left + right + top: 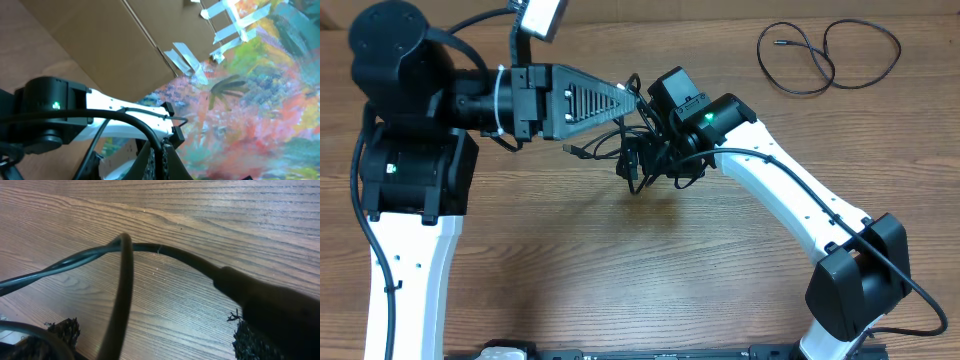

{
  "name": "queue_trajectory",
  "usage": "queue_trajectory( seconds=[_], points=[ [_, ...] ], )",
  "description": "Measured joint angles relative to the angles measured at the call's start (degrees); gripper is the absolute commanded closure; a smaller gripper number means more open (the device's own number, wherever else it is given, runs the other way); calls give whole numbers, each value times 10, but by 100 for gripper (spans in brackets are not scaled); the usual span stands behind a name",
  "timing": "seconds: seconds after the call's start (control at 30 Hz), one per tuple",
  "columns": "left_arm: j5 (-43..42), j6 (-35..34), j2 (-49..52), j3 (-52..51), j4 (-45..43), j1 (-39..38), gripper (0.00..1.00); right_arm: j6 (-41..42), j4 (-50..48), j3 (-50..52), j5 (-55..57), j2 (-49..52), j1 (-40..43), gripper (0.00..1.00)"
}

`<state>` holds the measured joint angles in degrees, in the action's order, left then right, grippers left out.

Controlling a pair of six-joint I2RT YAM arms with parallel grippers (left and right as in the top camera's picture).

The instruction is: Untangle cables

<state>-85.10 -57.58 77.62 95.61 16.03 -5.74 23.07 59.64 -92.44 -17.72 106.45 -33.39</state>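
Right hand amid cables (grip obscured)

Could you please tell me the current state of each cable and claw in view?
tangled cables: knotted bundle, bunched between both claws.
loose cable: separate, lying flat in open loops.
left claw: closed; grip on a strand unclear.
right claw: open, cable crossing between its fingers.

You are looking at what is passing for a robotics lab bench, not a home: a left arm and a right arm are standing over a wood-grain table, while a cardboard sheet patched with white tape strips and a painted backdrop are walling it in.
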Motion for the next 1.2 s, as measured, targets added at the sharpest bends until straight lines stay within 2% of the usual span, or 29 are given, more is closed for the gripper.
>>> queue_trajectory(
  seconds=[0.2, 0.37, 0.57, 0.8, 0.93, 1.2],
  points=[
    [-5, -10, 0, 0, -16, 66, 96, 0, 7, 0, 0, 0, 0, 0],
    [-7, -10, -1, 0, 22, 146, 96, 0, 18, 0, 9, 0, 0, 0],
    [-7, 16, -1, 0, 119, 186, 96, 29, 25, 0, 43, 0, 0, 0],
    [9, 103, -1, 1, 277, 186, 96, 56, 25, 0, 45, 0, 0, 0],
    [67, 132, -1, 1, 349, 186, 96, 51, 21, 0, -4, 0, 2, 0],
    [242, 131, -1, 1, 446, 186, 96, 7, 18, 0, -133, 0, 32, 0]
  ],
)
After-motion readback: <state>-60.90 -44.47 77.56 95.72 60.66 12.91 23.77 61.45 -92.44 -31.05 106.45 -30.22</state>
